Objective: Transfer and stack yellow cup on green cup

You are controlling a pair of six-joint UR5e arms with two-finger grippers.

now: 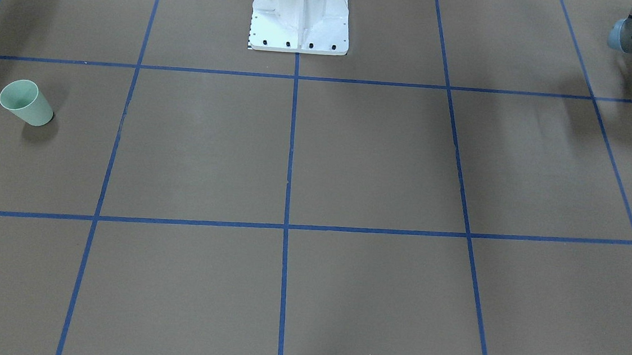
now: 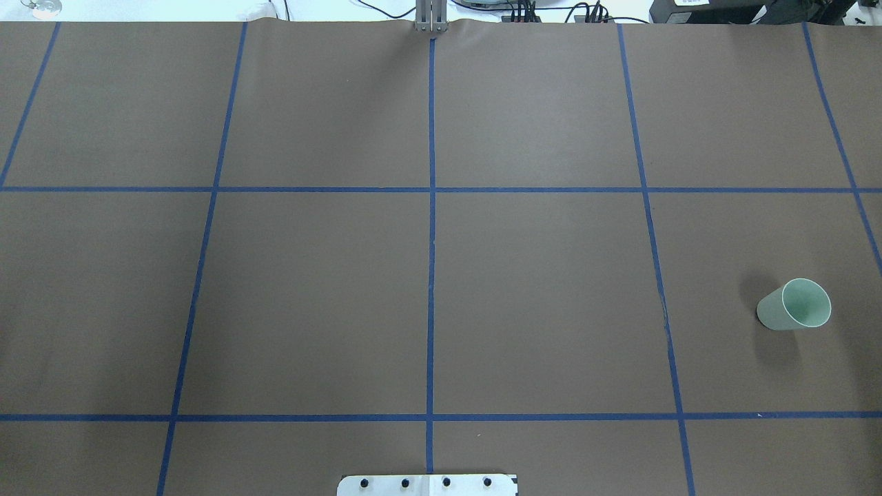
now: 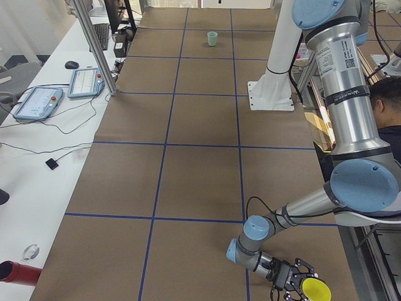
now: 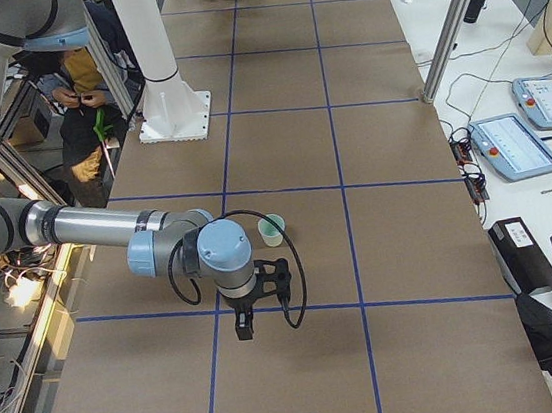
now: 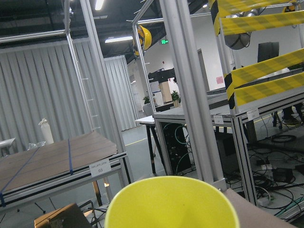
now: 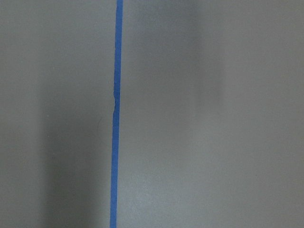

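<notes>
Yellow cup (image 3: 315,290) appears only side-on and wrist-on; left hand (image 3: 299,276): holds it, right hand (image 4: 267,318): open and empty.

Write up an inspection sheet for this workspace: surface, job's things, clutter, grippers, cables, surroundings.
Surface: brown mat with a blue tape grid, lying flat; white robot base stands on it.
Job's things: green cup upright, mouth up, empty, on the robot's right side; yellow cup at the left gripper, at the table's left end, far from the green cup.
Clutter: nothing seen.
Grippers: left gripper closed on the yellow cup, holding it; right gripper points down over the mat near the green cup, apart from it, open.
Cables: black cable loops at the right wrist.
Surroundings: teach pendants on the side bench; person behind the robot.
</notes>
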